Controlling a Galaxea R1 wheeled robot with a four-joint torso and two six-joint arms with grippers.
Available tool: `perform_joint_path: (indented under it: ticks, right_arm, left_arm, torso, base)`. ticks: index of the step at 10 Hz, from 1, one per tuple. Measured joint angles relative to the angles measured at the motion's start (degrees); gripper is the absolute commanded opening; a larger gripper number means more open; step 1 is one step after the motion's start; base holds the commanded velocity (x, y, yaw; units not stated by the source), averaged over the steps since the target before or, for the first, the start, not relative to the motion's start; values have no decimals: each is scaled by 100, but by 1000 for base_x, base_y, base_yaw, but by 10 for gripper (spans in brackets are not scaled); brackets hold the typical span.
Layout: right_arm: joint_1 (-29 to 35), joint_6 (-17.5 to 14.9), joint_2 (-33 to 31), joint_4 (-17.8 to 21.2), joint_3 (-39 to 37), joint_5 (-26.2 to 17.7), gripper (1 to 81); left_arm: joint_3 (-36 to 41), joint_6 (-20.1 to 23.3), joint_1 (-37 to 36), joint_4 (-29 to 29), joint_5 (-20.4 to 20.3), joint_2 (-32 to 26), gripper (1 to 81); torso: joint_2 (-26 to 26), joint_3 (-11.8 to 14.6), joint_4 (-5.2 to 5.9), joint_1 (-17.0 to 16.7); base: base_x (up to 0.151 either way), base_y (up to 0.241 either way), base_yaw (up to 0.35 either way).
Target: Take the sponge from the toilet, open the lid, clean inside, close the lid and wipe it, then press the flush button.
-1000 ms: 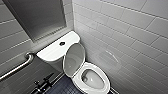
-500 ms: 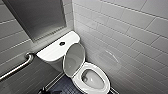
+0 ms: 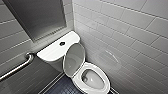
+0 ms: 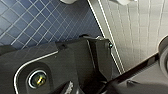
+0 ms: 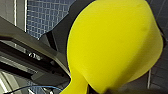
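Our right hand (image 5: 100, 89) is clenched on the sponge (image 5: 112, 42), which hangs close before the wrist camera with dark floor tiles behind it. The lid (image 3: 73, 58) of the toilet (image 3: 103, 76) stands raised against the tank, so we judge the step in hand to be cleaning inside the bowl. To do it well we would lower the sponge inside the rim, grip firmly since glazed ceramic is slick and likely wet, sweep round the inner wall, and avoid knocking the upright lid. The flush button (image 3: 62, 43) sits mid-way along the tank cover (image 3: 50, 53). The room is tight: a pale tiled wall (image 3: 125, 32) just beside the bowl, a metal grab bar (image 3: 17, 67) on the other side, a dark tiled floor (image 3: 61, 87) below
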Motion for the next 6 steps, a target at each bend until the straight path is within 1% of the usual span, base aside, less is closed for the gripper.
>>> perform_joint_path:
  ticks: [1,3,6]
  right_arm:
    - [-4,-2,16,-63,0,-2,10]
    - [-4,-5,28,-112,6,-2,10]
    - [-1,-6,144,-129,-49,-5,10]
  left_arm:
    - [-7,63,258,126,171,101,811]
    - [-295,135,525,262,366,479,811]
    - [-1172,249,846,339,411,1056,811]
  torso:
    - [0,2,0,0]
    - [0,5,0,0]
    - [0,6,0,0]
  base:
    - [0,0,0]
    - [0,0,0]
    - [0,0,0]
